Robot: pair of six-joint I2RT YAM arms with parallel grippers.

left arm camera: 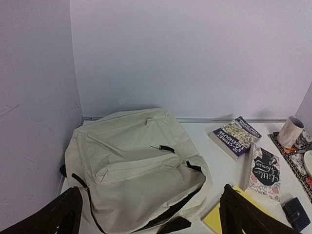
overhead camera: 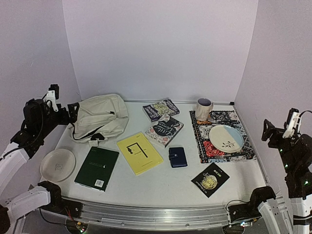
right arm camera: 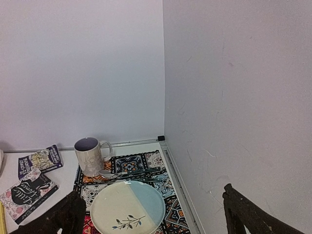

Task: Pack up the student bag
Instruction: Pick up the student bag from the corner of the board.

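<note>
From above, the student bag [overhead camera: 100,118] lies flat at the bench's [overhead camera: 161,187] far-left corner, with books [overhead camera: 139,153] spread beside it. Nothing is packed, so this looks like the opening step.

Left wrist: the left end effector [left arm camera: 151,195] hangs wide and empty facing the bag (zipper seemingly closed), so the next move likely calls for opening it.

Right wrist: the right end effector [right arm camera: 152,192] gapes empty over the two-tone plate [right arm camera: 127,209].

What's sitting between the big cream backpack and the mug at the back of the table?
A purple patterned book lies flat between the backpack and the mug, touching neither. The top view shows it best.
</note>
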